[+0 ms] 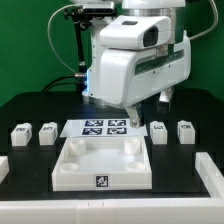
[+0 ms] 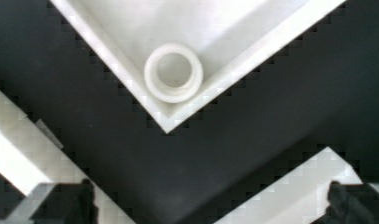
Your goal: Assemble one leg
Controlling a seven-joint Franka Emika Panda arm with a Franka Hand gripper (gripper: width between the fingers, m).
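The large white plate (image 1: 100, 165) lies in the middle of the black table, a tag on its front face. In the wrist view one corner of the plate (image 2: 115, 30) shows with a round socket (image 2: 175, 72). Two small white legs (image 1: 19, 135) (image 1: 47, 132) stand at the exterior view's left of the plate, and two more (image 1: 158, 131) (image 1: 185, 130) at its right. My gripper (image 1: 128, 116) hangs by the plate's near right corner. In the wrist view the gripper (image 2: 207, 208) is open and empty, with dark fingertips (image 2: 61, 205) wide apart. No leg shows in the wrist view.
The marker board (image 1: 105, 127) lies flat just behind the plate, under the arm. White rails sit at the table's left edge (image 1: 3, 165) and right edge (image 1: 210, 175). A black stand with cables rises at the back (image 1: 78, 50).
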